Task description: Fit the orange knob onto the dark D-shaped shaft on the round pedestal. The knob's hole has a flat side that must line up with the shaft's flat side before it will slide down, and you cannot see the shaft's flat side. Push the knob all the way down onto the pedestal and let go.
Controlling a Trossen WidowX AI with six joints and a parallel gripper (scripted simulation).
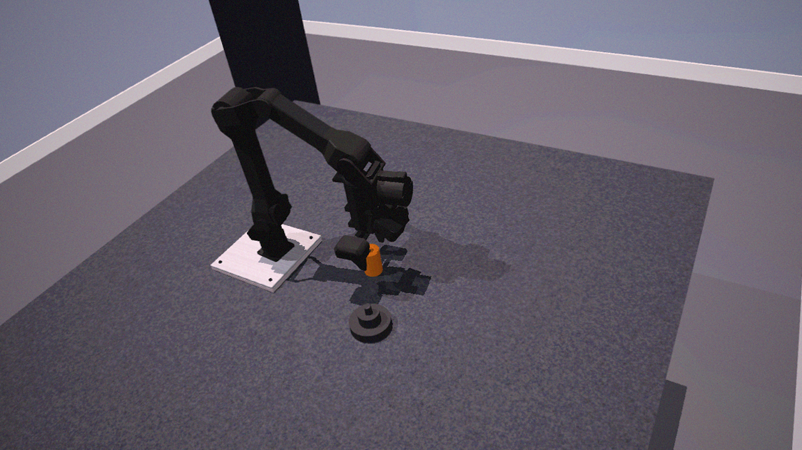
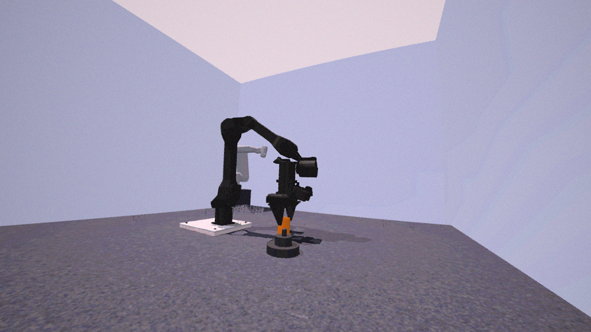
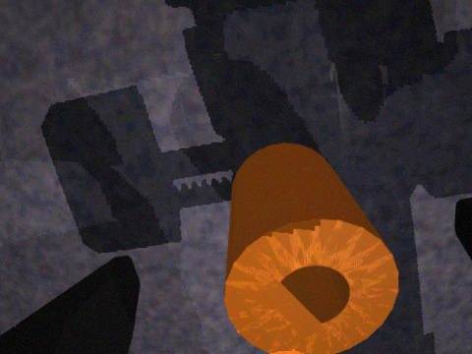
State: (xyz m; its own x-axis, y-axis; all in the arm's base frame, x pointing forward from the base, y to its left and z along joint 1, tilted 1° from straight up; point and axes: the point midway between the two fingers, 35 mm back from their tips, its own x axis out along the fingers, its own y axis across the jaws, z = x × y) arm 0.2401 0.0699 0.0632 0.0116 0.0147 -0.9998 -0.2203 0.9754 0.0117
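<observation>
Claw (image 1: 375,257) (image 2: 284,221) (image 3: 294,244) is spread wide, pinching nothing. Orange knob (image 1: 373,263) (image 2: 284,224) (image 3: 295,197) stands upright on the mat, between the claw's two fingers, hole up. Pedestal (image 1: 371,334) (image 2: 282,250) with its bare shaft (image 1: 368,310) (image 2: 284,231) is near, off to one side of the claw and out of wrist view. Looks like grasp prep; fitting not started.

Risks from here:
- Off-centre squeeze. In wrist view the knob looks closer to one finger. That finger may land first and shove or tip it.
- Grip height. If the claw closes too high, the round wall could let the knob tilt or slip when pushed down.
- Twist on closing. Wrist view shows the hole's flat running diagonally relative to the fingers. Any spin in the grip loses that reference.
- Blind clocking. Shaft flat can't be seen, so first contact may well be misaligned; pressing hard then could jam or cock the knob. Light push plus slow wrist turn until it drops.
- Early release. Letting go before it seats on the pedestal would leave it perched.
</observation>
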